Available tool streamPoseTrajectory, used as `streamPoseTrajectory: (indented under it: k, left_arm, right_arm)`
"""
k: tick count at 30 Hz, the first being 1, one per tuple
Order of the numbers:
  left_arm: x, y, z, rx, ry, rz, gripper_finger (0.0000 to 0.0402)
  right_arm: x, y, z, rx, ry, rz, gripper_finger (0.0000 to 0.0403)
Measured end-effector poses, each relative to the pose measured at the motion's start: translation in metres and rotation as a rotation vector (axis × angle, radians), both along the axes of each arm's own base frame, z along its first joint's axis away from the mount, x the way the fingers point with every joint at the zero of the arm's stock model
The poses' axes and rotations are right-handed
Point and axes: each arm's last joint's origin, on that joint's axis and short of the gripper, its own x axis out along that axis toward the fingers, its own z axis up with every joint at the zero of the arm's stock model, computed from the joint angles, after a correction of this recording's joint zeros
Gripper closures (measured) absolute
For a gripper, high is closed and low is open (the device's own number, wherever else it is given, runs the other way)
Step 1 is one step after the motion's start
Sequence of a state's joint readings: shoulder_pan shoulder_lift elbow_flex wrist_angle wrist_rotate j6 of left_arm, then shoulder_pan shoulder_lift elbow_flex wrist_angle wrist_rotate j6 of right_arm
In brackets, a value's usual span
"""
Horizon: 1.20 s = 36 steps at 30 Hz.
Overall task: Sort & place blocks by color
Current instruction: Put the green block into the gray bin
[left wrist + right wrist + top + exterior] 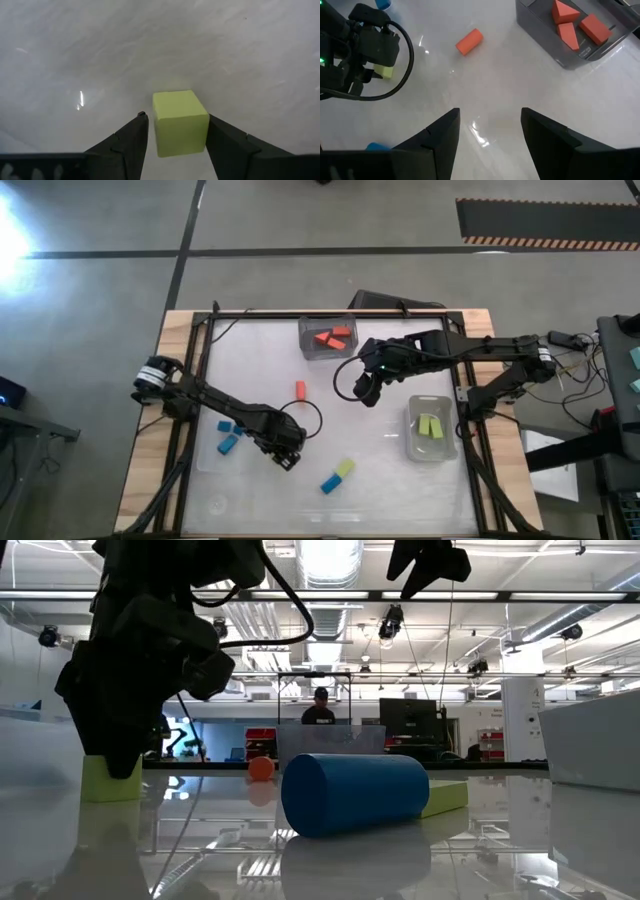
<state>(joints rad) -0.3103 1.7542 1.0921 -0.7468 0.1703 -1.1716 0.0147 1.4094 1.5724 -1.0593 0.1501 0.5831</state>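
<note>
yellow-green block (108, 780) at left gripper's fingertips (low view), jaws seen in left wrist view

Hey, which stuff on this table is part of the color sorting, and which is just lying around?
Part of the job:
orange-red blocks in the far bin
loose orange-red block
blue blocks
yellow-green block between the left gripper fingers
yellow-green blocks in the right bin

Just there:
cables off the right edge
</note>
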Motion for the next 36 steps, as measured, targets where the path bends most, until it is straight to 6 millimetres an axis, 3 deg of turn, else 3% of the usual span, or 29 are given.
streamPoseTrajectory:
  k: [6, 11, 19, 24, 29, 32, 36]
  left_arm:
    - [0.0, 0.0, 0.0, -0.001, -0.003, -0.003, 0.028]
    - [0.001, 0.001, 0.012, -0.002, -0.055, -0.034, 0.0283]
    - [-0.007, 0.028, 0.081, 0.136, -0.365, -0.113, 0.0283]
    - [-0.019, 0.052, 0.141, 0.253, -0.73, -0.131, 0.0283]
    - [-0.032, 0.074, 0.194, 0.271, -1.099, -0.013, 0.0283]
    - [-0.039, 0.082, 0.215, 0.265, -1.251, 0.054, 0.0283]
    - [-0.044, 0.086, 0.228, 0.219, -1.352, 0.116, 0.0283]
  right_arm:
    - [0.0, 0.0, 0.0, 0.0, 0.0, 0.0, 0.0202]
    - [-0.003, 0.002, 0.003, 0.016, -0.007, 0.068, 0.0202]
    - [-0.01, 0.012, 0.021, -0.045, -0.156, 0.22, 0.0202]
    - [-0.007, 0.024, 0.03, -0.151, -0.384, 0.397, 0.0202]
    - [0.002, 0.033, 0.032, -0.267, -0.519, 0.5, 0.0202]
    - [0.006, 0.034, 0.036, -0.337, -0.57, 0.539, 0.0202]
    - [0.009, 0.034, 0.044, -0.439, -0.637, 0.577, 0.0202]
